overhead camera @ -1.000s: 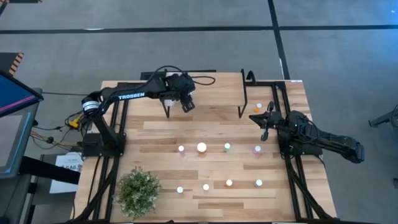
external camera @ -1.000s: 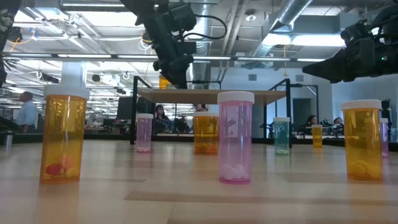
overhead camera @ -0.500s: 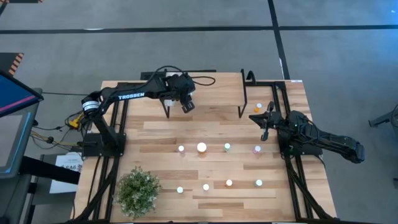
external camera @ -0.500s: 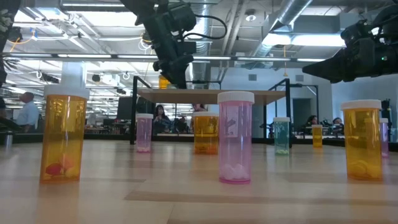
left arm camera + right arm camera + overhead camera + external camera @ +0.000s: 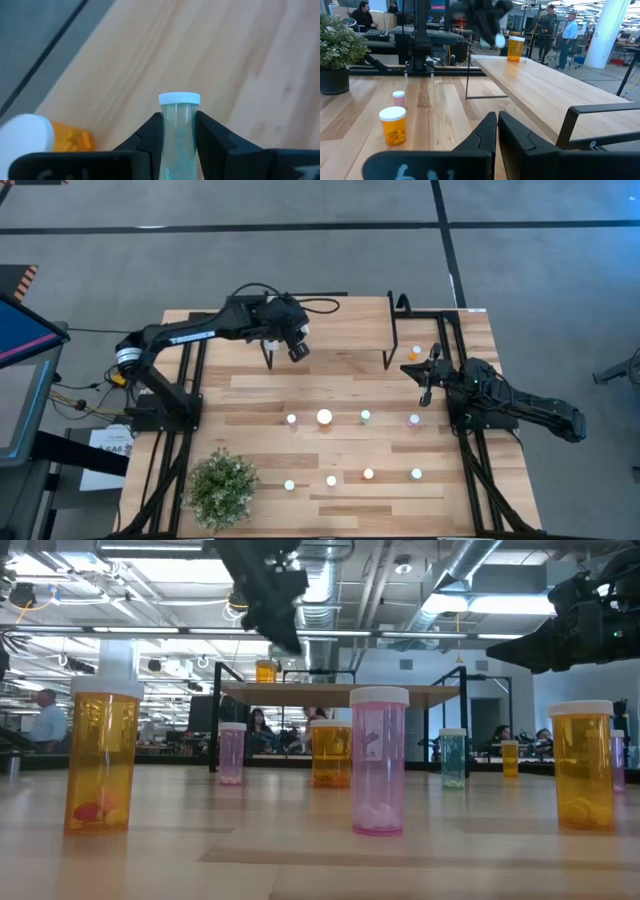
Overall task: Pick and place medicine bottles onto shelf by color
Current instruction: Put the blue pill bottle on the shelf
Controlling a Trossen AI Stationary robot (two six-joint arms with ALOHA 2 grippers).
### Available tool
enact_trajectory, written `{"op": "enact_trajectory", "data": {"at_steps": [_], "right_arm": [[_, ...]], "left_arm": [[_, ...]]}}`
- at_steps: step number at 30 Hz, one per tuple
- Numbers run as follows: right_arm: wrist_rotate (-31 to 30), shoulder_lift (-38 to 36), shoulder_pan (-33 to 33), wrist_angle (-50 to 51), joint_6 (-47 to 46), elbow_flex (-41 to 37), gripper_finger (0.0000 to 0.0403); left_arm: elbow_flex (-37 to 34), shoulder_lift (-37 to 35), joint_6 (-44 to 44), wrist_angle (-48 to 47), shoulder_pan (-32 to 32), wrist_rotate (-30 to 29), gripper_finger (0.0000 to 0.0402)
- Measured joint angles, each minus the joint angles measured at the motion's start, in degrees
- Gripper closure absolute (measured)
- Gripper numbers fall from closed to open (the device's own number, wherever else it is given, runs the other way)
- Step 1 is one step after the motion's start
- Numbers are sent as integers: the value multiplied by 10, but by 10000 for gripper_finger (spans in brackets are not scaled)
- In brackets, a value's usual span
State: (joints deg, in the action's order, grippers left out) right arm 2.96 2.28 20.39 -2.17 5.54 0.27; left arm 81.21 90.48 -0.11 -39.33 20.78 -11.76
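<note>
Left gripper: clamped on a teal bottle, above the shelf at its left end, near an orange bottle. Right gripper: fingers closed, empty, idle at table's right side.

Left end effector gripping, raised

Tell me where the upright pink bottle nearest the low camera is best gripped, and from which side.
Grip the pink bottle around its cylindrical body just under the white cap, descending from above. It stands upright with open table on both sides, so fingers can straddle it. The right gripper, idle at the table's right, looks likelier; the left gripper holds a teal bottle by the shelf.
</note>
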Motion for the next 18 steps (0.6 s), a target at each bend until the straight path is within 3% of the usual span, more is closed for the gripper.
{"op": "enact_trajectory", "data": {"at_steps": [9,18], "right_arm": [[0,0,0,0,0,0,360],[0,0,0,0,0,0,360]], "left_arm": [[-16,-101,-4,67,-78,10,324],[-137,-197,-6,191,-128,16,324]]}}
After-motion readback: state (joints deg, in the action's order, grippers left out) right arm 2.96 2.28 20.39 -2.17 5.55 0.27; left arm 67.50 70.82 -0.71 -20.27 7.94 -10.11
